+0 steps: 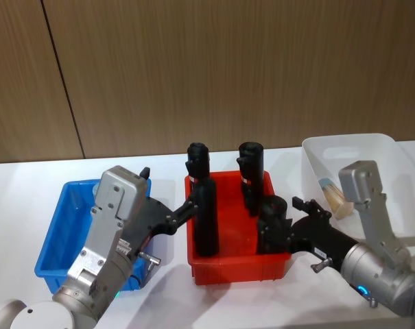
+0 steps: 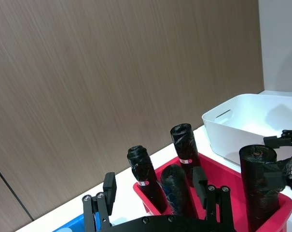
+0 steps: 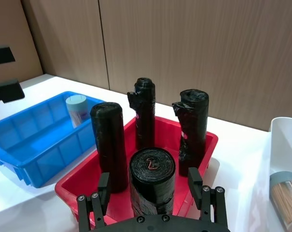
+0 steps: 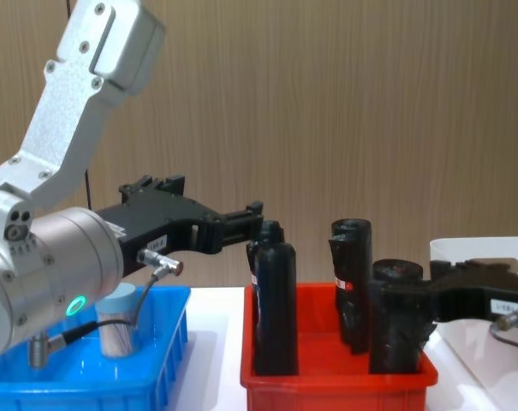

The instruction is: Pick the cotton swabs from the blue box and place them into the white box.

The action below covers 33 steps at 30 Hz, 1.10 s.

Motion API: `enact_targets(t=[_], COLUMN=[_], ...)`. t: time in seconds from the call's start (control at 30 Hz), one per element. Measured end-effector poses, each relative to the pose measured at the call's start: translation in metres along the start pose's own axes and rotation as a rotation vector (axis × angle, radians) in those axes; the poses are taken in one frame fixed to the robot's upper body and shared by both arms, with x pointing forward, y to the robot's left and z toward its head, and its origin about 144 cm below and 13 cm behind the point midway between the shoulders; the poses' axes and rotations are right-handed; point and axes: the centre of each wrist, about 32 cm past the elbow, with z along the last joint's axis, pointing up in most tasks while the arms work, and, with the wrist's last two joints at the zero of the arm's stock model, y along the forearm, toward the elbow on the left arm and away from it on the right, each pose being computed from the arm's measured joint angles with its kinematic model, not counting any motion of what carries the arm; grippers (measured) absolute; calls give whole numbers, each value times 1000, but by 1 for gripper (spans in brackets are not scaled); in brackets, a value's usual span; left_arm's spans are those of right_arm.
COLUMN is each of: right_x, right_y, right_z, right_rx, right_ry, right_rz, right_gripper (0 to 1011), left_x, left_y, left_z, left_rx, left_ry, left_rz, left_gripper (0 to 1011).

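Note:
One cotton swab tub (image 3: 76,109) stands upright in the blue box (image 1: 54,241), seen from the side as a tub (image 4: 117,326) in that box (image 4: 169,342). Another swab tub (image 1: 333,195) lies in the white box (image 1: 317,148) on the right. My left gripper (image 1: 185,212) is open, raised over the blue box's right rim and pointing at a black roll (image 2: 177,191) in the red bin. At the bin's front right corner my right gripper (image 3: 149,183) is open too, its fingers (image 3: 194,180) on either side of a black roll (image 3: 152,180) without touching it.
A red bin (image 1: 238,264) with several upright black rolls stands between the blue and white boxes. A wooden wall runs close behind the white table. Bare table lies in front of the boxes.

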Motion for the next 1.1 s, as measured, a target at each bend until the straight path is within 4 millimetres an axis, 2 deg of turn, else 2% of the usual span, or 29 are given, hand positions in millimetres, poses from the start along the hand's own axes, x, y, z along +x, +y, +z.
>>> enact_targets(t=[0.3, 0.4, 0.5, 0.6, 0.63, 0.67, 0.7, 0.8, 0.97, 1.1], right_x=[3, 4, 5, 6, 6, 6, 6, 7, 7, 7], right_y=[12, 15, 16, 18, 18, 19, 19, 21, 22, 22], right_z=[-4, -5, -5, -6, -6, -6, -6, -6, -6, -5], right_rx=[-26, -31, -33, -35, -35, -36, -36, -36, -34, -31], right_ry=[1, 2, 4, 4, 4, 5, 5, 4, 4, 6], right_rz=[20, 24, 27, 30, 30, 32, 32, 35, 38, 39], right_gripper=[1002, 967, 906, 797, 797, 740, 740, 602, 518, 509], left_x=[0, 0, 0, 0, 0, 0, 0, 0, 0, 0], left_y=[0, 0, 0, 0, 0, 0, 0, 0, 0, 0], left_z=[0, 0, 0, 0, 0, 0, 0, 0, 0, 0], left_rx=[0, 0, 0, 0, 0, 0, 0, 0, 0, 0], left_ry=[0, 0, 0, 0, 0, 0, 0, 0, 0, 0], left_rz=[0, 0, 0, 0, 0, 0, 0, 0, 0, 0], left_gripper=[1003, 1003, 1003, 1003, 1003, 1003, 1003, 1003, 1003, 1003])
